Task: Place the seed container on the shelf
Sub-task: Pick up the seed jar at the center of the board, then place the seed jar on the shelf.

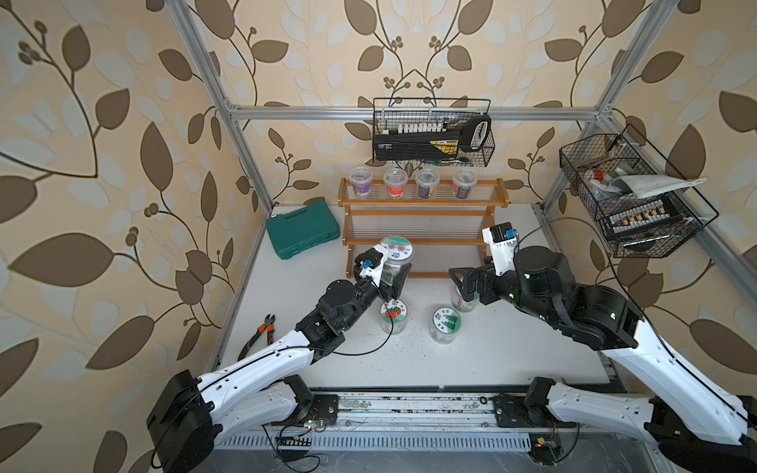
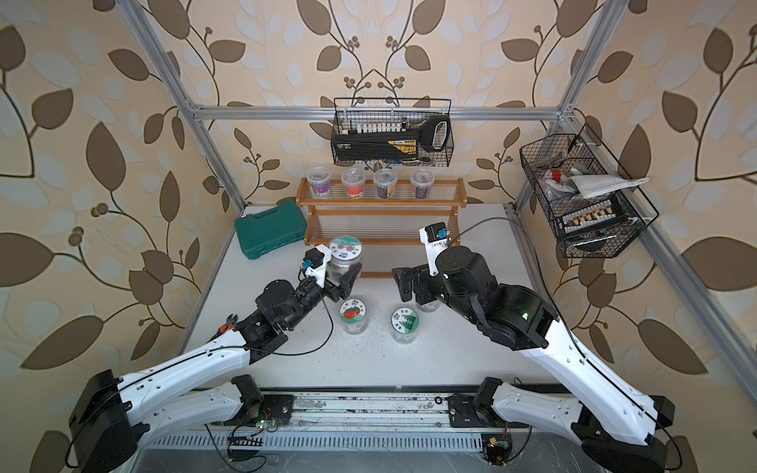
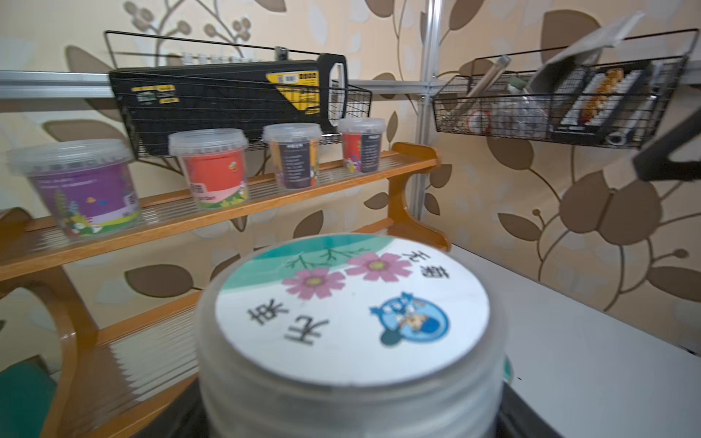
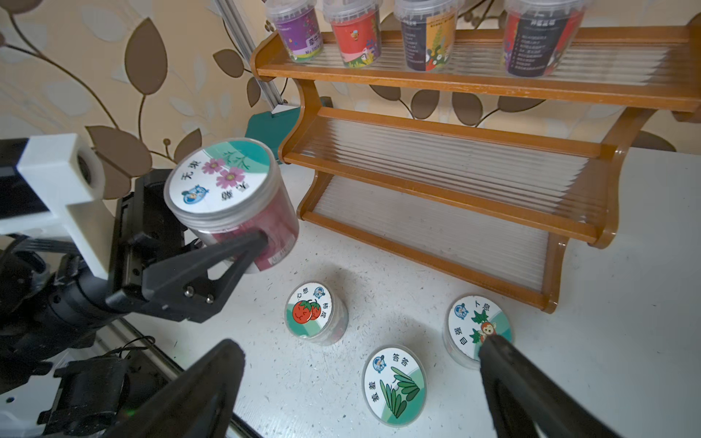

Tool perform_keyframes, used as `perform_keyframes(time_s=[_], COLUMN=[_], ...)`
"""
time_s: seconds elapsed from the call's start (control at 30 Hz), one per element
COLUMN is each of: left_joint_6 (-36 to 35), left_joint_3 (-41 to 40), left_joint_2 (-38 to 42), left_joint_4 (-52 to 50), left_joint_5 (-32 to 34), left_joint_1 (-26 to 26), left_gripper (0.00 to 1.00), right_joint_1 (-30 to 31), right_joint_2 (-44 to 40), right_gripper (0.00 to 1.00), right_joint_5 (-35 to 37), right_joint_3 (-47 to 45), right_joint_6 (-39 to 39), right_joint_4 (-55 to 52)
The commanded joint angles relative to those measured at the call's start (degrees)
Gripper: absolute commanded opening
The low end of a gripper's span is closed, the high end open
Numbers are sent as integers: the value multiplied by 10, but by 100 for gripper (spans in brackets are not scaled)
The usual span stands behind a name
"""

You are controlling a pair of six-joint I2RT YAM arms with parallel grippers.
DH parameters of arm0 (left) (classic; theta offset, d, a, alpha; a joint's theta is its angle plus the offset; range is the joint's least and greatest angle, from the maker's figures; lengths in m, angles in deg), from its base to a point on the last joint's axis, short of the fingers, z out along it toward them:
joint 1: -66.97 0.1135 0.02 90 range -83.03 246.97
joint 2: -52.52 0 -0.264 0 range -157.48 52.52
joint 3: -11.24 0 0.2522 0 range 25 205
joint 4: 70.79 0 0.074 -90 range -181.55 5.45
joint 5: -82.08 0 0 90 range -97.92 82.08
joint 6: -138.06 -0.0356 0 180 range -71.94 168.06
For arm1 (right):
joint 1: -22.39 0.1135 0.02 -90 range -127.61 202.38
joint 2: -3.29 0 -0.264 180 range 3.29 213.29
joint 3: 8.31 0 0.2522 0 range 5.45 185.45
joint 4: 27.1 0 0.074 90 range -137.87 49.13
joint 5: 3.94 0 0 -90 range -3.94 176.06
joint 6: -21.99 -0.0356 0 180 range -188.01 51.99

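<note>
Right wrist view: the left gripper (image 4: 235, 235) clamps the seed container (image 4: 223, 182) between its fingers, below the lid; its rigid wall is likely light and slick. The right gripper (image 4: 360, 347) gapes, empty.

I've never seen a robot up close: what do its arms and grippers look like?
The left arm and right arm have white shells, black rounded joints and thin black cables alongside. The left gripper and right gripper are black, with two tapering fingers each, under a white camera bracket with a blue part.
</note>
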Motion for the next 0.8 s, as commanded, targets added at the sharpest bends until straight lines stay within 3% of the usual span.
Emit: perform_keyframes(time_s=[0.0,0.3,0.77], left_joint_6=[24,51,77], left_joint_3=[7,13,81], left_joint_2=[-18,-120,-235], left_joint_4=[85,194,220], left_joint_5=[36,51,40], left_joint_1=[39,115,179], left_gripper=[67,67,67], right_joint_1=[-13,-47,-105], right_joint_2=[-10,-12,-19], right_gripper=[99,99,99], right_joint_5=[19,-11,-67], right_joint_3=[-14,-33,-63], right_joint_6=[3,5,9], right_joint_4=[20,24,36])
